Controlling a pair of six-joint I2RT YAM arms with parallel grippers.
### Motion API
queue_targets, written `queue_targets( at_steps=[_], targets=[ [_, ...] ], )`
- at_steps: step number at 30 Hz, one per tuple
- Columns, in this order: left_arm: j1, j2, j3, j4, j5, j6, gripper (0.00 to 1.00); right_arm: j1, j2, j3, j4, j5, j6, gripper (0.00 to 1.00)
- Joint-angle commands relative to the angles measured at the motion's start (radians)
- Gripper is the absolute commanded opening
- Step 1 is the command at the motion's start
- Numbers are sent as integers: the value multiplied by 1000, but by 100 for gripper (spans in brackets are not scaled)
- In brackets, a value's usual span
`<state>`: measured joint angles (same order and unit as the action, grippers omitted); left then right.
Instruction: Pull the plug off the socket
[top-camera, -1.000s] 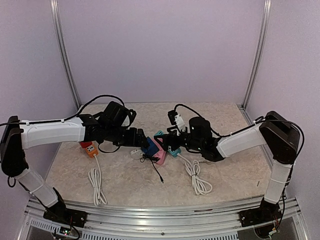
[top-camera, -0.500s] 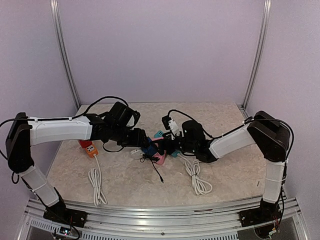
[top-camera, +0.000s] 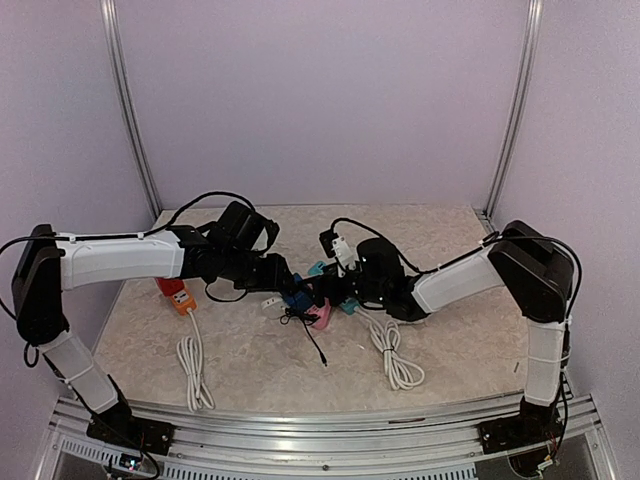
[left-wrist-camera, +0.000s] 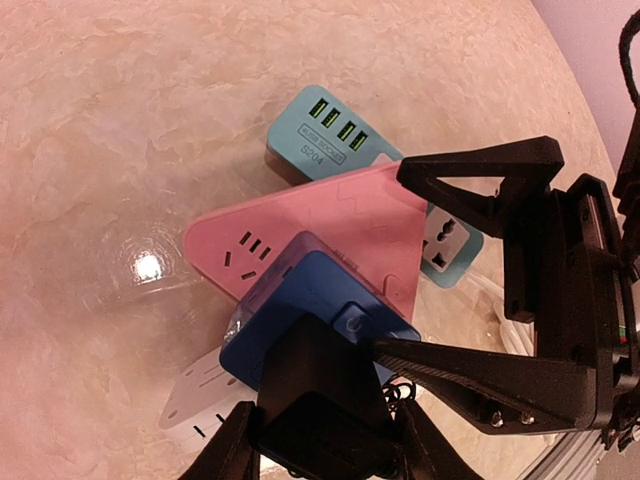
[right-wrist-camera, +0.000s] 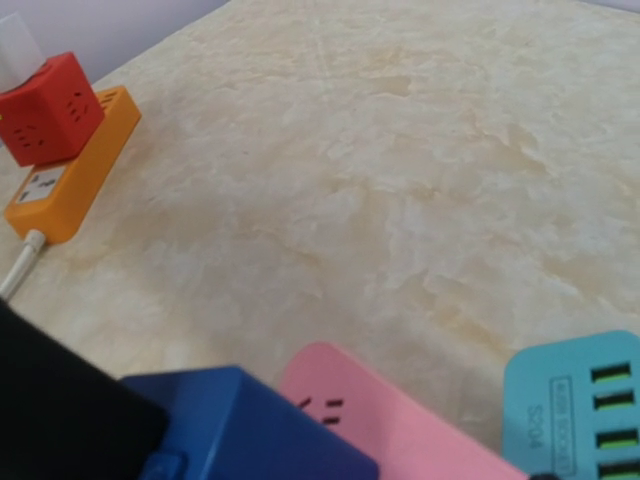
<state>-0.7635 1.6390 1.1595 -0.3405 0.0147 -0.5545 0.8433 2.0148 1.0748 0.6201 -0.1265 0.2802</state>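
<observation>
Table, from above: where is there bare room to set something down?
Bare: the back of the table along the rear wall; the front patch between the left cable and right cable; the right edge beyond the right cable. Crowded: the middle, around the pink socket.

Two white-and-black robot arms reach inward over a beige marbled table, and the left gripper and right gripper almost meet at a tight cluster of power blocks at its middle. The cluster holds a blue block, a pink block touching it, a teal strip just beside and a thin black cord trailing toward the near edge. Well to the left lies an orange power strip with a looped white cable, and another white cable coils right of the cluster.
</observation>
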Motion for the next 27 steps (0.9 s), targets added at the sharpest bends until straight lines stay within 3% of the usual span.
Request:
queue_targets(
  at_steps=[1,27],
  targets=[
    [-2,15,29,5,40,-13,35,14,40,21,-63,28,0,88],
    [-22,-29,146,-59,128,-215,9,46,96,92,-255,205,-44,83]
  ],
)
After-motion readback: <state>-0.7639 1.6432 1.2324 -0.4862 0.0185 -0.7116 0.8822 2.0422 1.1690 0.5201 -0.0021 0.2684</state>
